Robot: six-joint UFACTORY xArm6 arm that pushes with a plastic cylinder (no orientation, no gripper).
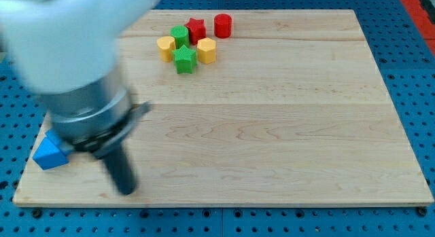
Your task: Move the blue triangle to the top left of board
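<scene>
- Far at the view's left, the blue triangle (50, 153) sits right at the board's left edge, down near the bottom-left corner, partly tucked behind the arm's housing.
- The arm (68, 53) itself is a big blurry white and grey blob covering the top-left of the view, so I can't see that corner of the wooden board (272, 128) at all.
- There's no gripper on this thing, just the dark rod, so nothing to open or close. My tip (126, 191) is down near the board's bottom edge, just to the right of and a bit below the blue triangle. Can't tell if they're touching, looks like a small gap.
- Moving right, up near the top edge, there's a tight cluster: a yellow block (166, 47) shaped a bit like a heart, a green block (180, 36), a green star (184, 58), a red star (196, 29), and a yellow hexagon-ish block (206, 50).
- A red cylinder (223, 24) is the rightmost of the bunch, just beside the red star.
- The whole cluster is well apart from my tip and the blue triangle.
- The board lies on a blue pegboard table (408, 60).
</scene>
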